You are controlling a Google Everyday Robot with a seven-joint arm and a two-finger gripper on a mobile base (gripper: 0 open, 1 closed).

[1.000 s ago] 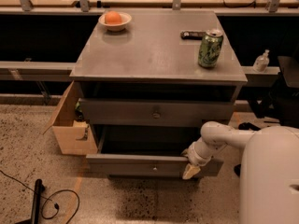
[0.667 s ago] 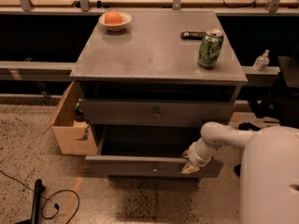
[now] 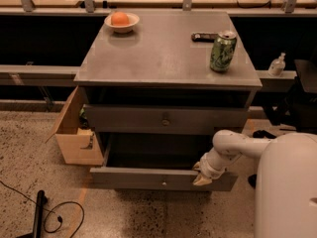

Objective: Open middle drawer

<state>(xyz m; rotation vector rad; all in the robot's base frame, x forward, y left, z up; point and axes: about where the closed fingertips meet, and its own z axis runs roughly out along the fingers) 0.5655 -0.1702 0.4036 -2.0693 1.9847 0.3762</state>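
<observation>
One gripper (image 3: 200, 176) sits low on the right, against the top edge of the middle drawer (image 3: 143, 178). Clamped or loose, I cannot tell. That drawer stands pulled out from the cabinet (image 3: 158, 58), with its knob (image 3: 164, 183) facing forward. Above it is another drawer (image 3: 124, 119). Up top are a green can (image 3: 222, 51), a dark remote (image 3: 204, 36), and a bowl (image 3: 122, 25) holding an orange (image 3: 119, 18). A cardboard box (image 3: 74, 140) sits on the left.

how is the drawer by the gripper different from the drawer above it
The middle drawer is pulled out further, its dark inside showing; the upper drawer sits further back, a dark gap visible above its front. The gripper is at the right end of the middle drawer's front; nothing touches the upper drawer. Both are grey, with flat fronts and one small central knob.
</observation>
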